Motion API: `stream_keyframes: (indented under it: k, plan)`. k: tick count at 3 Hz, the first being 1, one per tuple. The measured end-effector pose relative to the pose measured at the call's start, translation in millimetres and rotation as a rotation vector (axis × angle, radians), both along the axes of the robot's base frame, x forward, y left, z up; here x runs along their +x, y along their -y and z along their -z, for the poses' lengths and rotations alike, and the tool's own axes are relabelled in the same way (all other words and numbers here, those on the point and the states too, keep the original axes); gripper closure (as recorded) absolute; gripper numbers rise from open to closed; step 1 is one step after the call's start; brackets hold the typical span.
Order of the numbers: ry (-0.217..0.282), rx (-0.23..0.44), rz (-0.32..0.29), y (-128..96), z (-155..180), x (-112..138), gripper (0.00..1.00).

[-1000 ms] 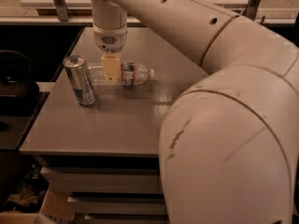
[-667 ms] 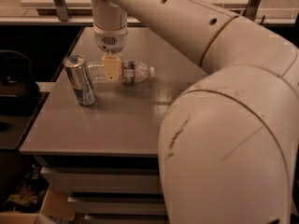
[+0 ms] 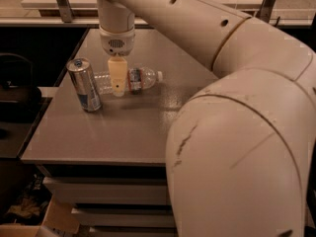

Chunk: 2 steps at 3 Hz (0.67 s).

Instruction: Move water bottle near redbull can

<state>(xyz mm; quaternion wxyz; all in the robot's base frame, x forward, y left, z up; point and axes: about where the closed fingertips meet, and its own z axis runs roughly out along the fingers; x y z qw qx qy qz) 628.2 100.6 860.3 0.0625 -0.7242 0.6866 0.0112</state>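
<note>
Clear plastic, the water bottle (image 3: 140,78) lies on its side on the grey table (image 3: 113,132), its base end just beside the upright redbull can (image 3: 85,85). We see almost no shift from a second ago: bottle and can keep their places, and the gripper (image 3: 117,80) stays low across the bottle's middle. Its jaws are open and have released the bottle. We judge the placing essentially done.

- One camera, high and close behind the arm (image 3: 237,147), looks down and forward over the table (image 3: 123,132).
- The gripper (image 3: 117,80) hangs somewhat left of centre.
</note>
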Motion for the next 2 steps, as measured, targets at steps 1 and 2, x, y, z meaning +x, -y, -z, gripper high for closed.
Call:
stream_keyframes:
  k: [1, 2]
  plan:
    - [0.0, -0.001, -0.006, 0.6, 0.0, 0.1, 0.0]
    - [-0.005, 0.013, -0.062, 3.8, -6.1, 1.5, 0.0]
